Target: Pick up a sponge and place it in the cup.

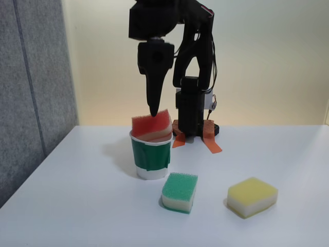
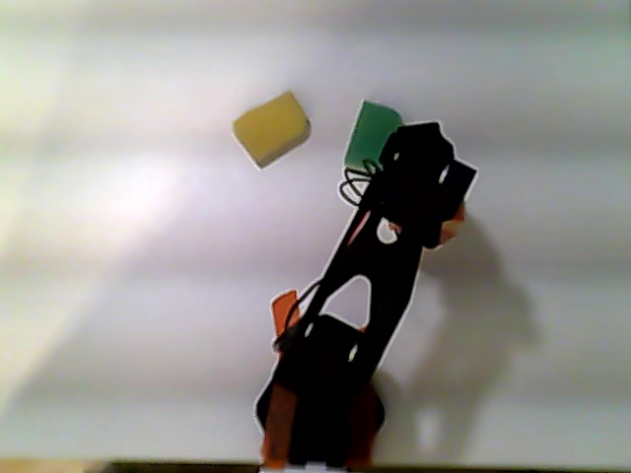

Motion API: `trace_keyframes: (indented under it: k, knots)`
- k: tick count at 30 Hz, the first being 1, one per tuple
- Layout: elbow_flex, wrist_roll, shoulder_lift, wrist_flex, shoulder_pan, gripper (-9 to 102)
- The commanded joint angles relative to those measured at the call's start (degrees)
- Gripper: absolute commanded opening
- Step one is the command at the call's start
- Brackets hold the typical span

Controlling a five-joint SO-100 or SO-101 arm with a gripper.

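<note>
The red-topped sponge (image 1: 151,125) stands tilted in the mouth of the green-banded cup (image 1: 150,156), and its upper half sticks out above the white rim. My gripper (image 1: 153,112) points straight down over the cup, its tip at the sponge's top edge. From this side the fingers look like one dark taper, so no gap between them can be seen. In the other view the black arm (image 2: 414,187) covers the cup, and a small piece of the red sponge (image 2: 453,226) shows at its right edge.
A green-topped sponge (image 1: 180,192) lies just in front of the cup, and a yellow-topped sponge (image 1: 252,196) lies further right. Orange tape (image 1: 212,141) holds the arm's base (image 1: 191,126) behind the cup. A grey panel (image 1: 31,87) stands along the left.
</note>
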Motion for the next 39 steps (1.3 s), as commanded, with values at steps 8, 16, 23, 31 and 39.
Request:
trace_keyframes:
  k: [8,16,23,31,39]
  knots:
    - [3.34,10.99,15.91,0.44,-2.37,0]
    - [17.23,27.07,31.38,-3.16,-9.32,0]
    - [29.27,36.3,43.24,-7.21,-15.73,0]
    - [47.02,45.62,58.45,-14.5,-23.55,0]
    - [67.68,49.31,76.38,-22.94,-28.83,0]
